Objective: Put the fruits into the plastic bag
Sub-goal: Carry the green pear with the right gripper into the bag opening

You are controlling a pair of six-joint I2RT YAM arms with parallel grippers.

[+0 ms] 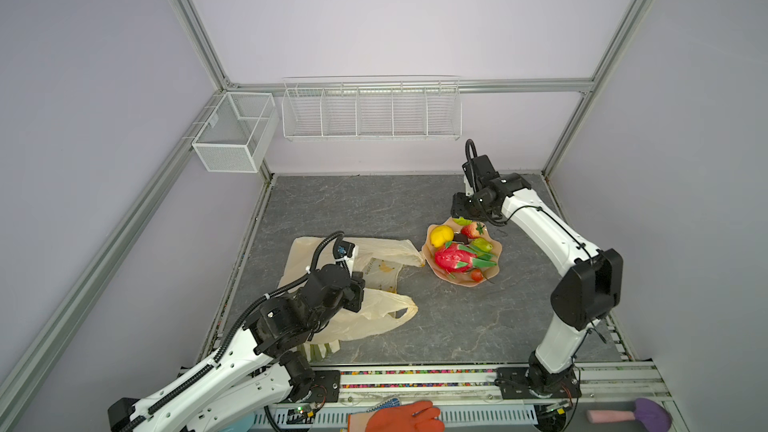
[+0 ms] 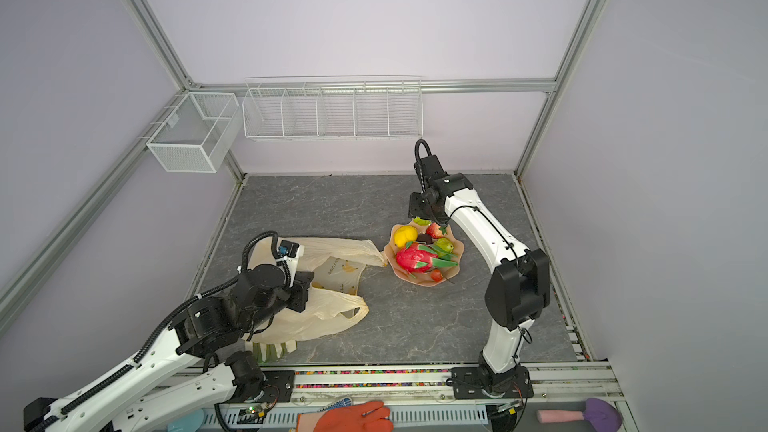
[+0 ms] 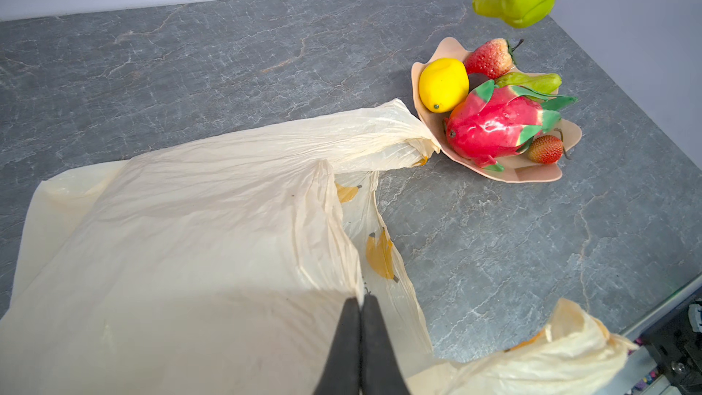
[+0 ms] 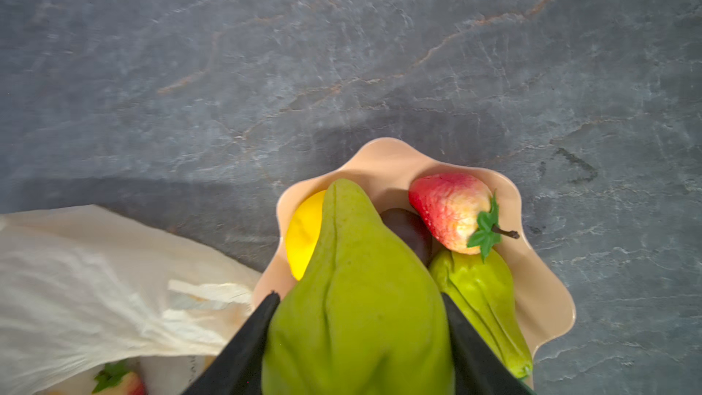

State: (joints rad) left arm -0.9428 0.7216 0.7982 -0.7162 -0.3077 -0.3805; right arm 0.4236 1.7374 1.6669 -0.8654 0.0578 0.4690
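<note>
Item: green fruit [image 3: 513,7], gripped between your right fingers [image 4: 359,296], which stand partly closed around it. It hangs above the plate [image 3: 532,175], long axis in line with the fingers.
Destination: bag [image 1: 374,317] on the bench [image 3: 190,51], left of the plate in a top view, one handle just beside its rim.
Your left fingers [image 3: 359,302], fully closed, pinch the bag's upper layer at the mouth.
Judged move: carry leftward.
On the plate: lemon [image 3: 442,83], dragon fruit [image 3: 497,123], strawberry [image 3: 488,56].

I see a peach wavy-edged plate [image 3: 539,173] on the grey marbled tabletop [image 1: 374,209], a white wire rack [image 1: 371,112] and a mesh basket [image 1: 232,139] on the walls, and an orange glove [image 1: 399,417] at the near edge.
</note>
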